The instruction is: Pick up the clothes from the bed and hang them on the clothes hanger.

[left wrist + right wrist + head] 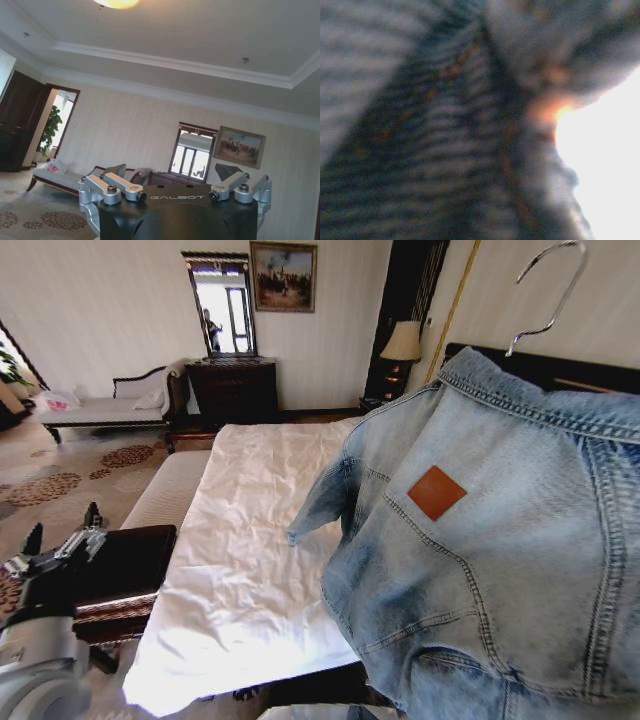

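Hanging across the right half of the head view is one denim jacket [500, 570], its back toward the camera, with a single brown leather patch [436, 492] below the collar and one sleeve drooping at centre. One thin hanger hook [548, 295] rises above the collar at upper right. The jacket is raised off the one bed [250, 540], whose white crumpled sheet fills the middle of the frame. It blocks the bed's right side and most of the black headboard [560, 368].

At lower left the left gripper [55, 545] sits low beside a dark wooden footboard corner [125, 570]; it is open. The left wrist view reads "GALBOT" on its housing [177, 197].

Around: one chaise [105, 405] at upper left, one dresser [233, 390] under a mirror [222, 305], one framed painting [283, 276], one lamp [403, 342]. The right wrist view is pressed against blurred denim [445, 125].
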Tool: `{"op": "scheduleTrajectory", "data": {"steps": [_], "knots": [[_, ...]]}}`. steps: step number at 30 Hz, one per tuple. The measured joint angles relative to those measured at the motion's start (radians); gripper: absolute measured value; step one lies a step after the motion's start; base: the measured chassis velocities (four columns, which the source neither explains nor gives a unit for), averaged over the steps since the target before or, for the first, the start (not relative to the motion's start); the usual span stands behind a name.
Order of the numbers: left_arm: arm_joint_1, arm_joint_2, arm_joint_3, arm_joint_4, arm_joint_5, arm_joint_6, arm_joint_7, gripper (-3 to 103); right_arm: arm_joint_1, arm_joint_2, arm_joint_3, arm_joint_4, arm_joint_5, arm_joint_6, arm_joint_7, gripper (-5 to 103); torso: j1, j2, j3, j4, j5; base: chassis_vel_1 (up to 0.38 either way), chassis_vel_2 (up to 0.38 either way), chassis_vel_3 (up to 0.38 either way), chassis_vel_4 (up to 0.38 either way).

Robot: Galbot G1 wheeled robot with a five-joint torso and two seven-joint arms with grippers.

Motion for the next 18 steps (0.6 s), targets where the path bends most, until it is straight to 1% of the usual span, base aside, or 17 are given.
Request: {"op": "scheduleTrajectory", "data": {"steps": [11,18], "knots": [[-0.007,-0.015,0.028,0.000,0.024,0.000,0.000,100,0.006,0.015,-0.008,-0.005,0.001,0.002,-0.007,21,0.000,0.000,0.000,0.0001,0.0000,0.089,-0.087,-0.090,0.085],[0.003,-0.019,0.044,0.000,0.042,-0.004,0.003,100,0.007,0.029,-0.016,-0.009,-0.002,0.004,-0.014,21,0.000,0.000,0.000,0.0001,0.0001,0.129,-0.142,-0.134,0.146]]}}
